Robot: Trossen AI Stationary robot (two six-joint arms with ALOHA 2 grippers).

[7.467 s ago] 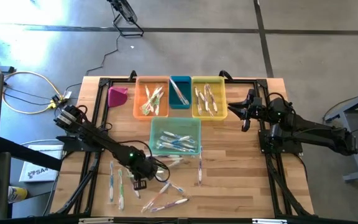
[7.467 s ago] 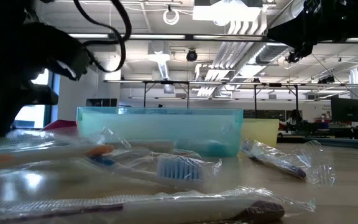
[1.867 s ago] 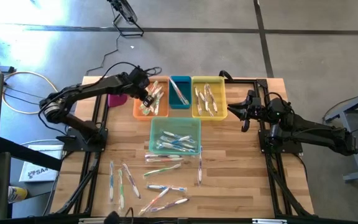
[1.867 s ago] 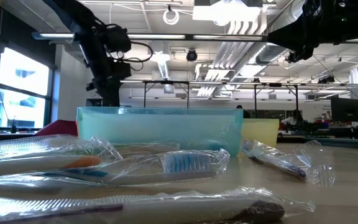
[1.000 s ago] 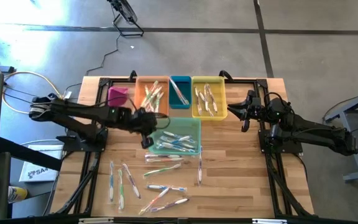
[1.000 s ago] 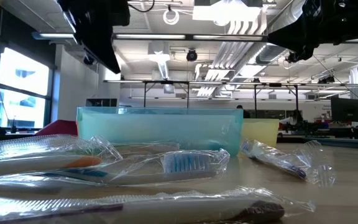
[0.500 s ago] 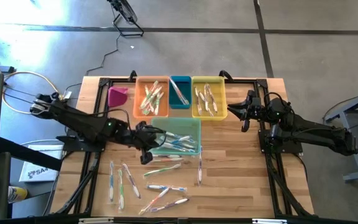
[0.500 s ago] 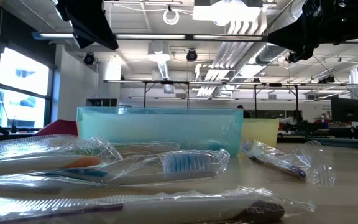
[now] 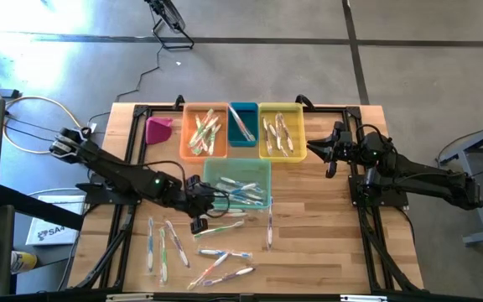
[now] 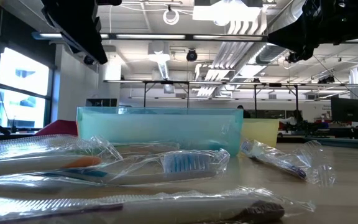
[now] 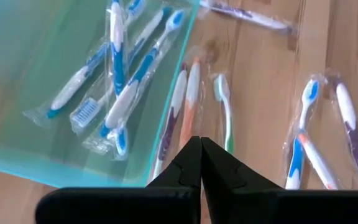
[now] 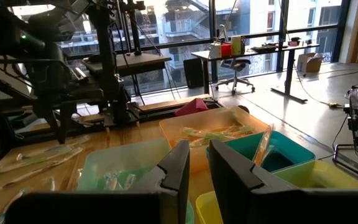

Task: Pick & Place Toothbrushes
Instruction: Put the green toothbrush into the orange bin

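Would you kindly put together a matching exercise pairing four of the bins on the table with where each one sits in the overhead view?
Things:
1. orange bin
2. dark teal bin
3. yellow bin
4. light green bin

Places:
A. middle of the back row
B. alone in front of the row, beside the left gripper
C. right end of the back row
D. back row, next to the pink bin

Pairs: 1-D, 2-A, 3-C, 4-B

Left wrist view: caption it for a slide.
Shut left gripper above wrapped toothbrushes lying beside the light green bin.
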